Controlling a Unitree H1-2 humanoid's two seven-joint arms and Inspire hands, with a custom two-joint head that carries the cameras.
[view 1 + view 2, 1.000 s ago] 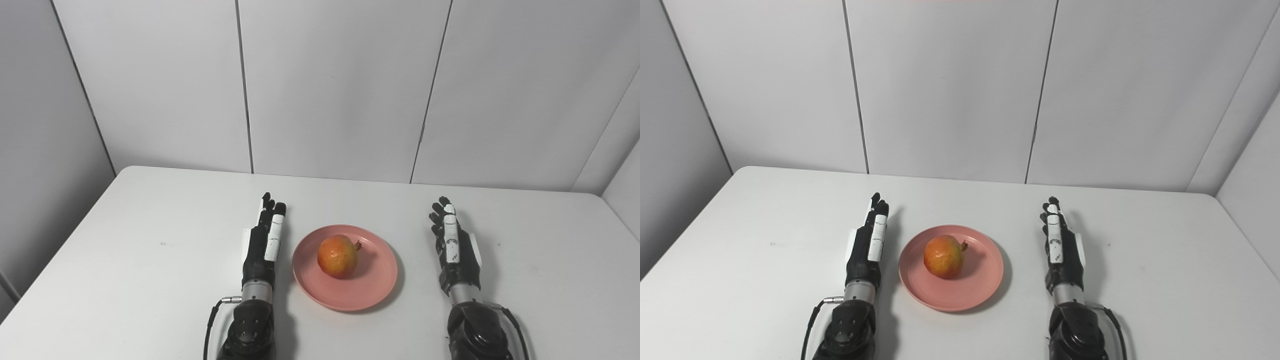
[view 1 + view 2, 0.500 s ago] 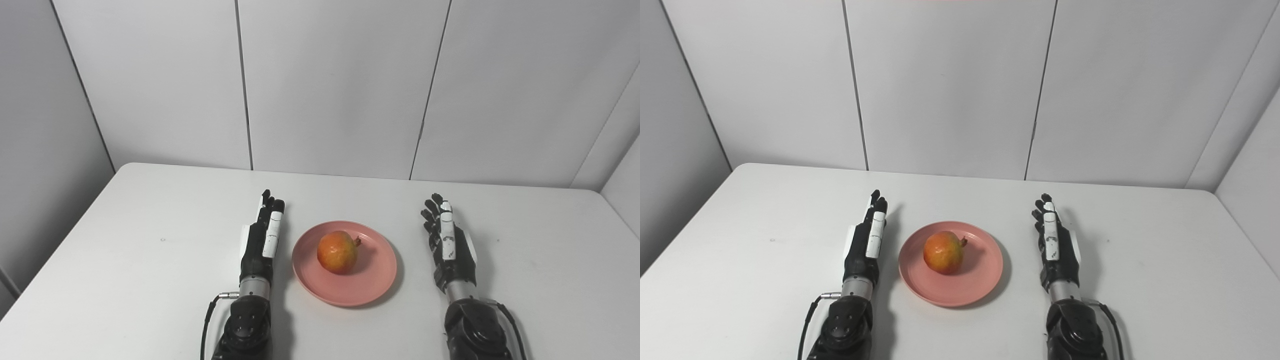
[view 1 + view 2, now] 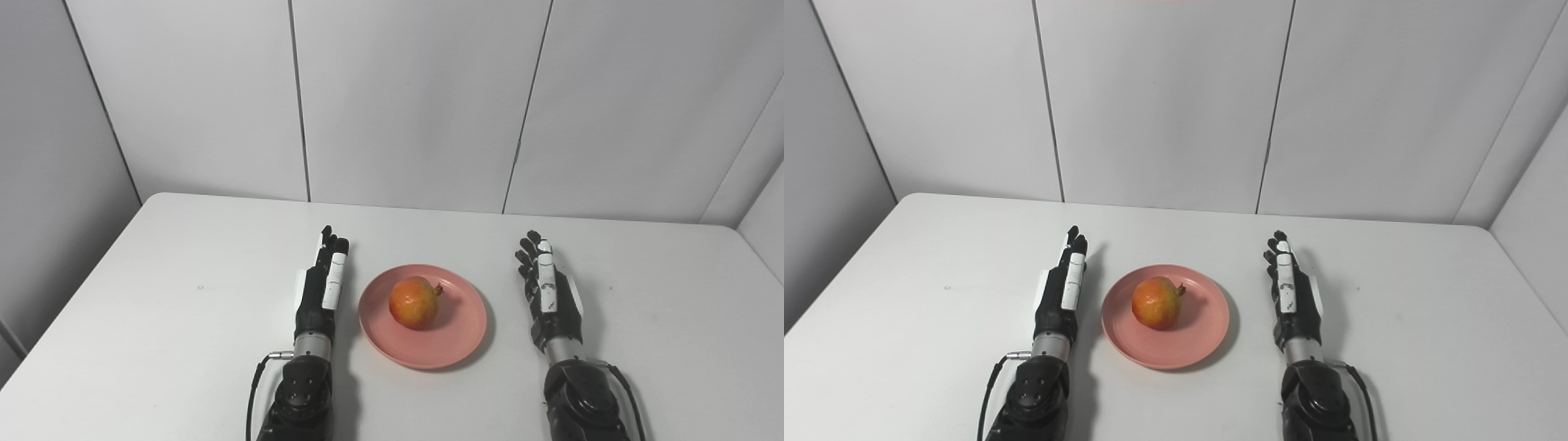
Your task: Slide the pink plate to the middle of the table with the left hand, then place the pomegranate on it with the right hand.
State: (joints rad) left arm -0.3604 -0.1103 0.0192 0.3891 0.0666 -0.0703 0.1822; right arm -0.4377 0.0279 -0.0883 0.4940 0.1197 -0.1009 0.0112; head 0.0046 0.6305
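With the pomegranate point(image 3: 414, 302) already on the pink plate point(image 3: 456, 343) at frame centre, both jobs look done, so the left robot hand point(image 3: 321, 288) and right robot hand point(image 3: 551, 297), empty with fingers extended, should just stay clear.

Orange-red pomegranate point(image 3: 414, 302) sits on the round pink plate point(image 3: 456, 343) at mid-table

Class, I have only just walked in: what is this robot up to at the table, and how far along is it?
Nothing is being handled right now. The pomegranate sits on the pink plate near the middle of the white table. The left robot hand lies open just left of the plate, and the right robot hand lies open further off to its right. Neither touches plate or fruit, so the job looks finished.
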